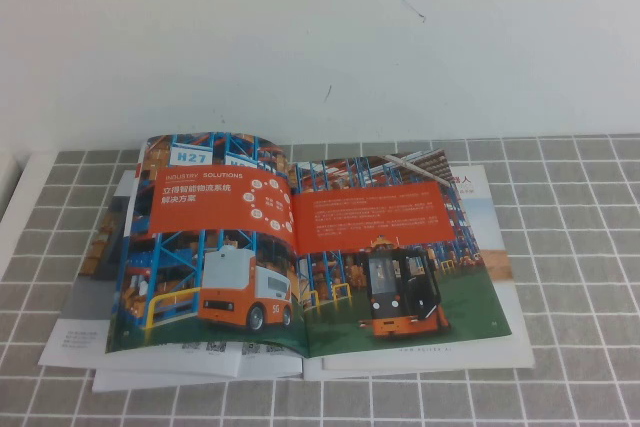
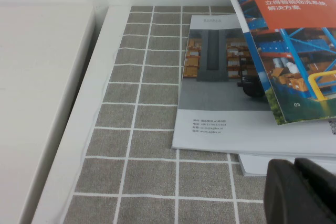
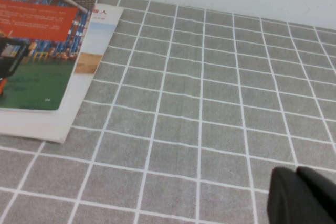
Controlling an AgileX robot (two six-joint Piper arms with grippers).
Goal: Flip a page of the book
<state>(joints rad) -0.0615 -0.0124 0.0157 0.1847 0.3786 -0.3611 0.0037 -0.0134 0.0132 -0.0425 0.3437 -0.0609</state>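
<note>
1. Two end effectors sit back from the work. The left end effector (image 2: 302, 190) shows only in its own wrist view, hanging low over the grey tiled counter (image 1: 580, 247) off the book's left side, with its dark fingers pressed together and nothing between them.
2. The right end effector (image 3: 304, 195) hangs likewise over bare tiles, well apart from the book's right edge, fingers closed and empty. Neither arm appears in the high view, which suggests both are parked clear of the pages.
3. The book (image 1: 310, 247) lies open near the counter's middle, spine running away from the robot, on top of a few plainer white booklets (image 1: 120, 347) that stick out beneath it at the left and near edges.
4. The page (image 1: 400, 257), with the black-and-orange forklift and orange text panel, is the right half of the spread. It lies nearly flat, and its outer edge rests over the white booklet below.
5. The left-hand sheet (image 1: 215, 242), with the orange-and-white vehicle, bows upward at its far corner; the glossy stock probably springs rather than settling.
6. Judged from this, the turn is not yet begun. The right arm is the nearer to the page's free edge, and it would need to open or press a fingertip there to lift one sheet alone.
</note>
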